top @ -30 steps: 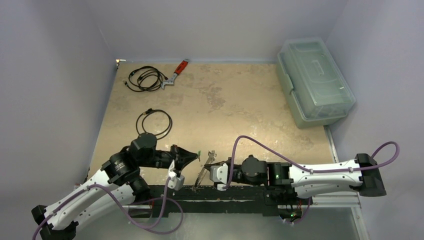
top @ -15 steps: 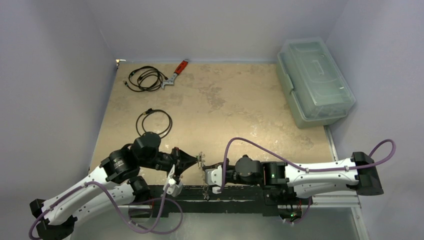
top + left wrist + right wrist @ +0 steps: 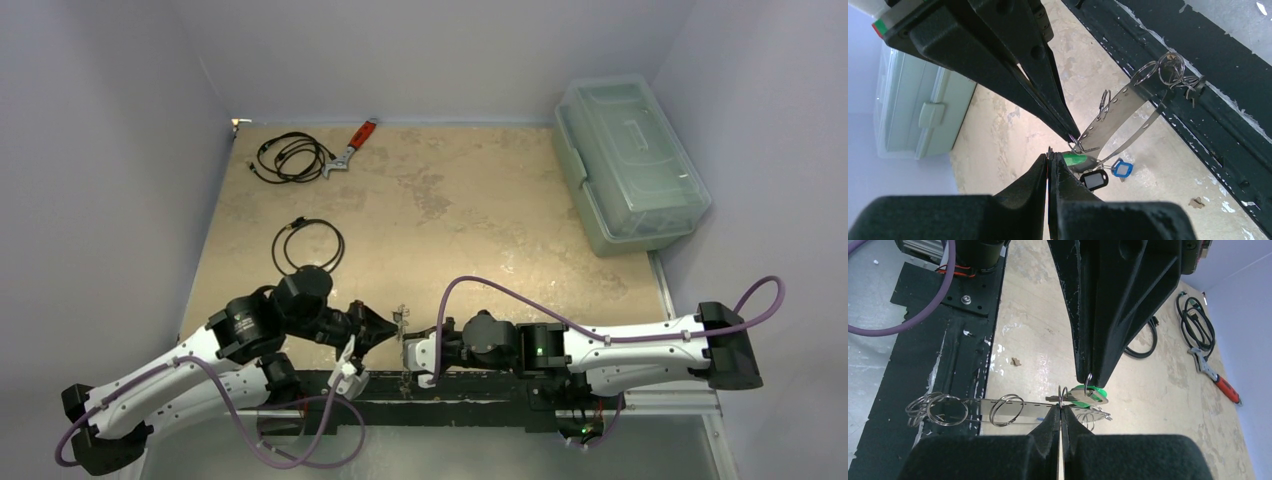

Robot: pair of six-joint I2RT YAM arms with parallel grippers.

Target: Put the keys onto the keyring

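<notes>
The keyring [image 3: 1113, 116] is a thin grey metal band [image 3: 1034, 408] carrying several small split rings, held up between the two grippers over the table's near edge. My right gripper [image 3: 1062, 409] is shut on one small ring at the band's end; it also shows from above [image 3: 407, 345] and in the left wrist view [image 3: 1072, 136]. My left gripper [image 3: 1050, 157] is shut on the little ring of the green-tagged key [image 3: 1090, 396], almost tip to tip with the right one [image 3: 390, 323]. The green tag [image 3: 1075, 160], the dark tag with white [image 3: 1094, 180] and the blue tag [image 3: 1122, 168] hang together below.
A black strip [image 3: 470, 385] runs along the table's near edge under the keyring. Two coiled black cables [image 3: 290, 157] [image 3: 308, 245] and a red-handled wrench [image 3: 352, 148] lie at the far left. A clear lidded plastic box [image 3: 630, 165] stands at the far right.
Both grippers have stayed close to each other, the left moving slightly toward the near edge and the right hardly moving. The keyring has swung from a slanted hang to hanging between the fingertips.
</notes>
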